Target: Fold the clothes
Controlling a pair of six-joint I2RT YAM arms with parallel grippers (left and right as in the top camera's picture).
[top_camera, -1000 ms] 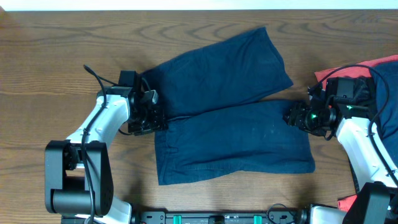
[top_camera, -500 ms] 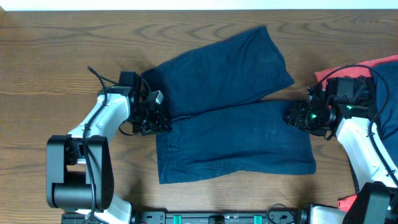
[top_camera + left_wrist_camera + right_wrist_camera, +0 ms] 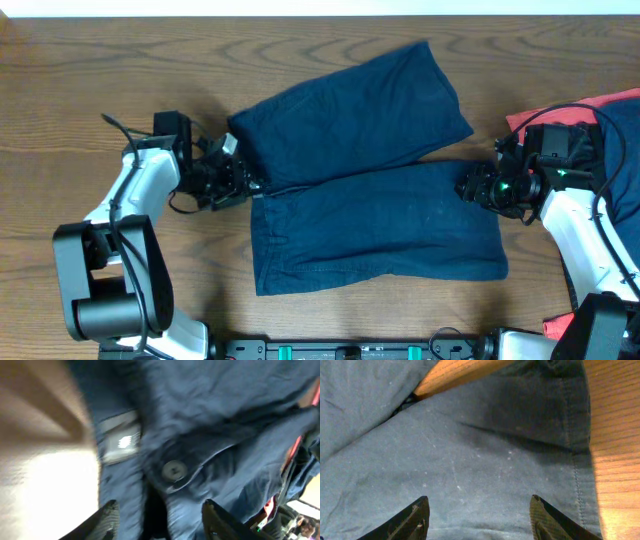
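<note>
shorts [image 3: 370, 190] spread flat on table [image 3: 80, 90]

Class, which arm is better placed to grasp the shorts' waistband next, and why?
Left. The left gripper sits open at the waistband, button just ahead of its fingers; the right gripper hovers open over a leg hem.

This is a robotics lab bench rather than a home. A plain wood-grain table [image 3: 60, 90] carries a white left arm [image 3: 140, 185] and a white right arm [image 3: 585, 235], each with its base at the near edge. A black rail [image 3: 350, 350] with green clips runs between the bases. A loose cable [image 3: 115, 126] loops off the left arm. Shorts [image 3: 370, 200] and a red cloth [image 3: 522, 122] lie on the table like sample pieces.
</note>
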